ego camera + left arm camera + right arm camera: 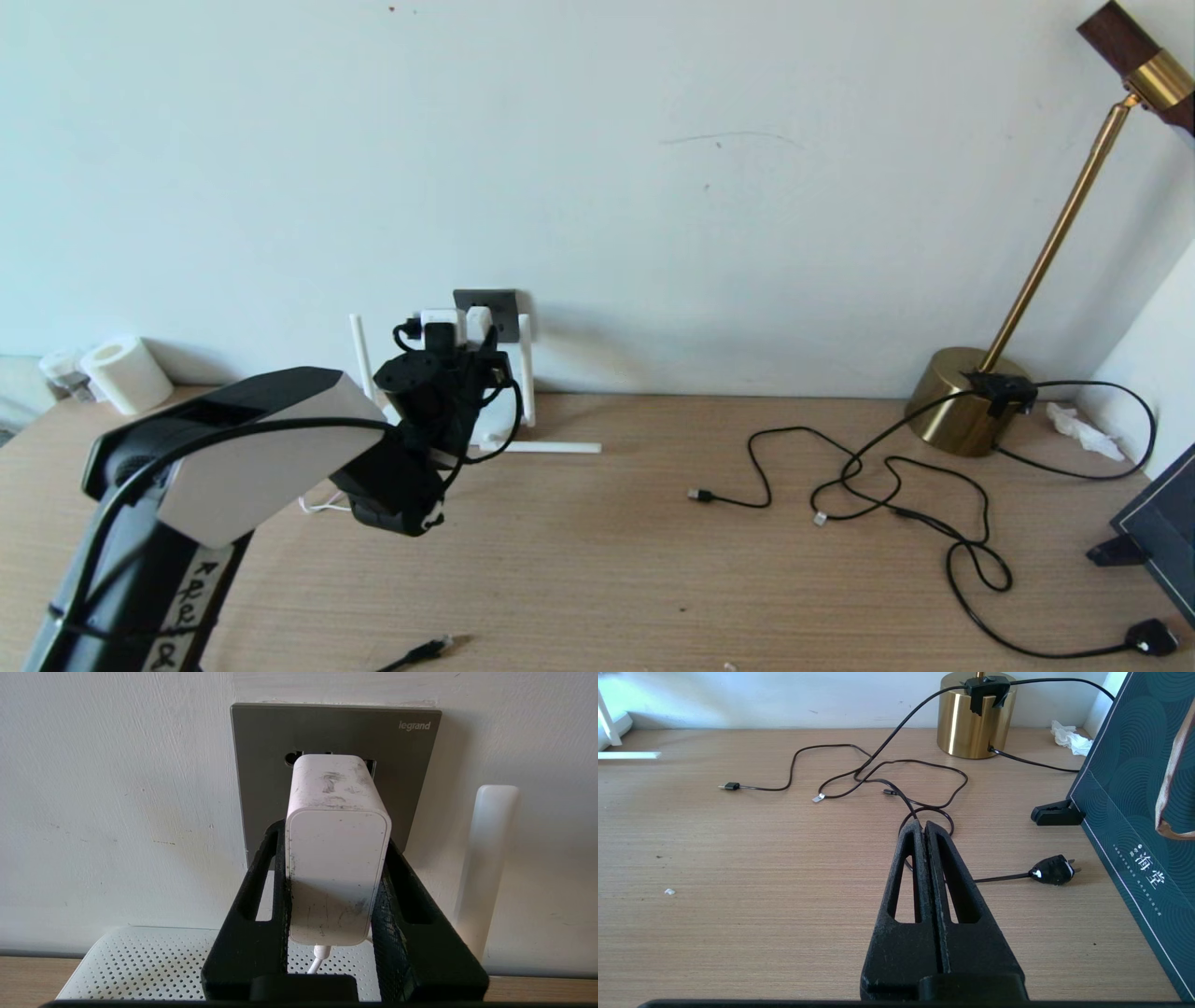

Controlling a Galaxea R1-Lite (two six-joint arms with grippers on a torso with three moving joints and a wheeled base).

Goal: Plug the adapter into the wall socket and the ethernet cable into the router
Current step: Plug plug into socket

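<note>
White and scuffed, the adapter [337,858] sat clamped in our left gripper [336,891], its front against the grey wall socket [261,765] above the router [149,961]. Our right gripper [924,828] hovered pressed together, empty, over the wooden desk [738,882].

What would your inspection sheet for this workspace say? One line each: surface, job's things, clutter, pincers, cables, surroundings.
Surface: light wooden desk.
Job's things: small white cube adapter against dark grey wall socket; flat white router below; thick black ethernet cable at the desk's near edge.
Clutter: crumpled tissue, toilet roll.
Pincers: left pincer shut on adapter; right pincer shut, empty.
Cables: thin black cords, black mains plug.
Surroundings: brass lamp, pale wall.
</note>
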